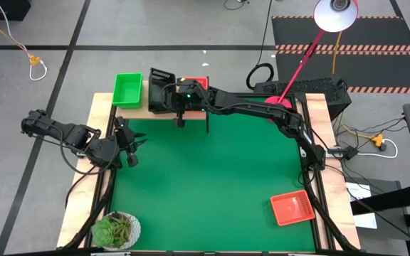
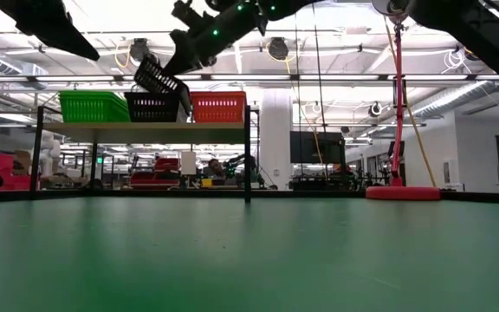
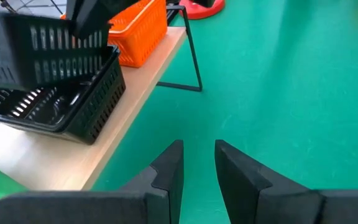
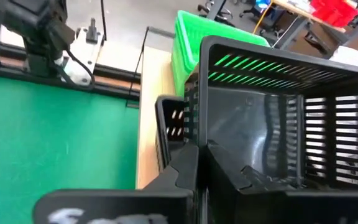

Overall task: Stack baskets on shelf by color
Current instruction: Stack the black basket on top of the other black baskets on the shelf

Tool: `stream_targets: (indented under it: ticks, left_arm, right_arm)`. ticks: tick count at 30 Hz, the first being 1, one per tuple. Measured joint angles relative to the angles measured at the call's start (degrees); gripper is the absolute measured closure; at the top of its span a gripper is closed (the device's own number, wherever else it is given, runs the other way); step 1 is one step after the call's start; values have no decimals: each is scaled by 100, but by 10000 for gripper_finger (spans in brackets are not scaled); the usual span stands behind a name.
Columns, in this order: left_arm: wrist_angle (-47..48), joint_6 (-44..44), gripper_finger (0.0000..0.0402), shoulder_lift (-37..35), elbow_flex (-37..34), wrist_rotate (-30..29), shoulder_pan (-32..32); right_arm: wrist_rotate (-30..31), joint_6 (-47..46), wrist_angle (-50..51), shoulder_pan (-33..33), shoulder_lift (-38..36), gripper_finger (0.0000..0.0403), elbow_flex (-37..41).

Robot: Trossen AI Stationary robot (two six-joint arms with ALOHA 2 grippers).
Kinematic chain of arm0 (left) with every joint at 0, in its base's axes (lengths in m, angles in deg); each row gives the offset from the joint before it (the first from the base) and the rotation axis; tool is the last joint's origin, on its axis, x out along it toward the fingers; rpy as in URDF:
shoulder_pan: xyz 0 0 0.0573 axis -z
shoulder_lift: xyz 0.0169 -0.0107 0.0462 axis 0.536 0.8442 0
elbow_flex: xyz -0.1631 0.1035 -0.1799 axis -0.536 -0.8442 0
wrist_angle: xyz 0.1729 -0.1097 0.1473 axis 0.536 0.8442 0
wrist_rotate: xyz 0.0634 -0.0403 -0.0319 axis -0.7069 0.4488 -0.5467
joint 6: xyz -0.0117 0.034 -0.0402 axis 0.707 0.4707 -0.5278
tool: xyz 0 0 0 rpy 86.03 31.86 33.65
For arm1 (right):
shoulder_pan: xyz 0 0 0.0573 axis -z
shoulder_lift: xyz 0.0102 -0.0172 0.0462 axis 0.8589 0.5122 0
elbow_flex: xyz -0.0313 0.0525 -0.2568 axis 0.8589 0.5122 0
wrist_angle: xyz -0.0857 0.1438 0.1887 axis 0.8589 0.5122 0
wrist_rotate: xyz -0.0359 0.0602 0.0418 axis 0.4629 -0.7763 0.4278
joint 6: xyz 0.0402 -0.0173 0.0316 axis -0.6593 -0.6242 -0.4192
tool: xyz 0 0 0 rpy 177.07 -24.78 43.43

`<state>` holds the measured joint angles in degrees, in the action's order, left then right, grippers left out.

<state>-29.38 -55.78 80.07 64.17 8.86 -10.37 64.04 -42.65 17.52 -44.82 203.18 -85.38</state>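
Observation:
The wooden shelf (image 1: 194, 107) stands at the table's far edge. On it rest a green basket (image 1: 127, 89), a black basket (image 2: 152, 106) in the middle and a red-orange basket (image 2: 217, 106). My right gripper (image 4: 204, 168) is over the shelf's middle, shut on a second black basket (image 2: 161, 76) that tilts above the resting black one (image 3: 73, 106). Another red-orange basket (image 1: 292, 207) lies flat on the green mat near the right front corner. My left gripper (image 1: 135, 142) hovers open near the table's left side, holding nothing. My right gripper holds the tilted black basket by one side wall (image 4: 229, 155), with one finger outside (image 4: 185, 168) and one inside the hollow. The basket has its lower end in the one below and tips, its far end higher (image 2: 150, 65).
A round potted plant (image 1: 117, 230) sits at the near left corner. A pink lamp base (image 2: 403, 192) stands at the far right. Pale wooden rails run along both table sides. The green mat between the shelf and the near edge is open.

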Motion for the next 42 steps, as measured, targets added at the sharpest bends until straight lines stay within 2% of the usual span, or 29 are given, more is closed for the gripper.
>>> stream_targets:
  ticks: [12,16,24,27,33,35,38,42]
  left_arm:
    - [0,-84,309,0,0,2,0]
    - [0,-107,309,0,0,2,0]
    - [0,-114,309,0,0,-172,0]
    - [-239,-69,309,0,-126,-640,-12]
    - [-1603,1540,309,9,-739,-725,-457]
    - [-2133,2048,309,0,-894,-570,-708]
    - [-2840,2604,309,73,-1135,-81,-1209]
    - [-2988,2688,310,302,-1298,284,-1823]
  right_arm:
    - [29,-28,-10,-8,-9,366,-4]
    - [217,-17,-6,-9,-9,358,-4]
    - [276,-61,39,-182,-84,315,-2]
    - [275,-65,427,-371,-280,299,-6]
    - [290,-355,2073,-888,-774,290,-9]
    - [342,-525,2693,-1099,-916,292,-9]
    - [745,-799,3479,-1445,-1029,297,-7]
    - [1449,-1039,3730,-1906,-1247,305,466]
